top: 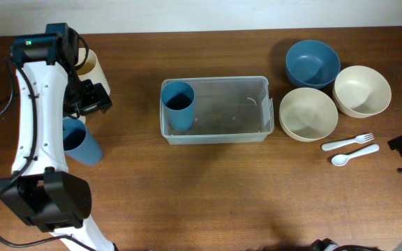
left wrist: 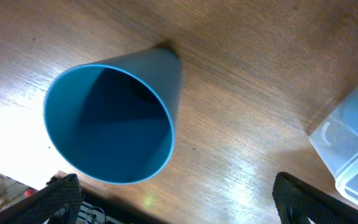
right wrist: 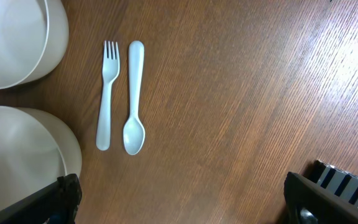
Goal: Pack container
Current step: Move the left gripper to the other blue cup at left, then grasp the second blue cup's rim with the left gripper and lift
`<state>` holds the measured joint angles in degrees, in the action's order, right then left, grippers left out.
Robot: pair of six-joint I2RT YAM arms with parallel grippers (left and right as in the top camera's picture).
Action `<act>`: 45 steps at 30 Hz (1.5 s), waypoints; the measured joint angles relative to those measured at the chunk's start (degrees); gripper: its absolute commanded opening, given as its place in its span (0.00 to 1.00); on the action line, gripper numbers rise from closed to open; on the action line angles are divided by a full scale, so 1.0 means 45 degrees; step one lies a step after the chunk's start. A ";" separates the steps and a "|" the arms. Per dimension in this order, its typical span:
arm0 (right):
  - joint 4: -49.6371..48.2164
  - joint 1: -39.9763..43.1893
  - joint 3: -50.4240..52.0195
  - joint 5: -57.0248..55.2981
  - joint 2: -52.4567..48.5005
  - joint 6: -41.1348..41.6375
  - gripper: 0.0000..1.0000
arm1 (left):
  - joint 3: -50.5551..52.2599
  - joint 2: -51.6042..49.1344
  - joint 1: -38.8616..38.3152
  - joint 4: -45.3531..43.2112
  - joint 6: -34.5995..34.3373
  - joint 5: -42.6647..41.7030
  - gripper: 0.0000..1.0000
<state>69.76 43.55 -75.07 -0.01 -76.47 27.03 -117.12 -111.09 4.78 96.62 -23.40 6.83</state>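
Left pincer (left wrist: 180,208) spread wide near blue cup (left wrist: 110,124), container (top: 229,108) well apart to its right

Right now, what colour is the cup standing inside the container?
Blue. The cup stands at the container's left end, clearest in the overhead view.

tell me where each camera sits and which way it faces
overhead: above table, facing down on container, bowls; left arm shows
left wrist: on left arm, facing down at blue cup; own fingertips show
right wrist: on right arm, facing down at fork, spoon; own fingertips show
shared: overhead, right wrist both show fork, spoon
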 measured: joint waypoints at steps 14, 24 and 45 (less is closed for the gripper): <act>0.0000 0.0000 0.0000 0.0000 0.0000 0.0005 0.99 | 0.1821 0.0053 -0.0029 -0.1472 0.0049 -0.0515 1.00; 0.0000 0.0000 0.0000 0.0000 0.0000 0.0005 0.99 | 0.2142 0.0068 -0.0029 -0.1962 0.0053 -0.0534 1.00; 0.0000 0.0000 0.0000 0.0000 0.0000 0.0005 0.99 | 0.3249 0.0068 -0.0029 -0.2681 0.0092 -0.0534 0.93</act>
<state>69.76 43.55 -75.07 -0.01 -76.47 27.05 -102.50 -110.78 4.64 84.55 -22.98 4.43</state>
